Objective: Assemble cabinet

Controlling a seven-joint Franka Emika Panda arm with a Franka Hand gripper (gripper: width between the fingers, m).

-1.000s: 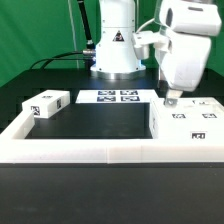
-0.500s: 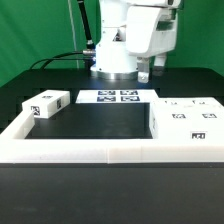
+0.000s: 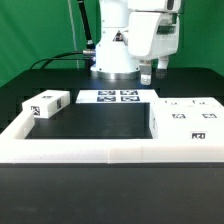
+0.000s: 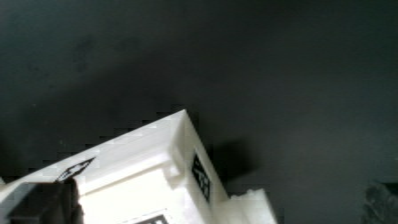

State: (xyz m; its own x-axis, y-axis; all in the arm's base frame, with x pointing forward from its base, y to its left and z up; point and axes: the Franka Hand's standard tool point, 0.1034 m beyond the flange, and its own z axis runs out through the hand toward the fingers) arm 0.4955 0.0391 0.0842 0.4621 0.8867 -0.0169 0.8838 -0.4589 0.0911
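Observation:
The cabinet lies in loose white tagged parts. A large white block (image 3: 189,119) sits at the exterior view's right, against the border rail. A small white block (image 3: 45,103) lies at the left. My gripper (image 3: 155,70) hangs high above the table, behind and left of the large block, touching nothing. Its fingers stand apart and hold nothing. In the wrist view a white tagged block corner (image 4: 134,165) shows below, with a dark finger (image 4: 36,205) at each side edge of the frame. I cannot tell which block it is.
The marker board (image 3: 113,97) lies flat in front of the robot base (image 3: 115,55). A long low white border rail (image 3: 90,150) runs along the front and up both sides. Black table surface (image 3: 95,120) lies between the parts.
The gripper has risen from just above the large block and moved to the exterior view's left. In the last half second it barely moved. The parts stayed put.

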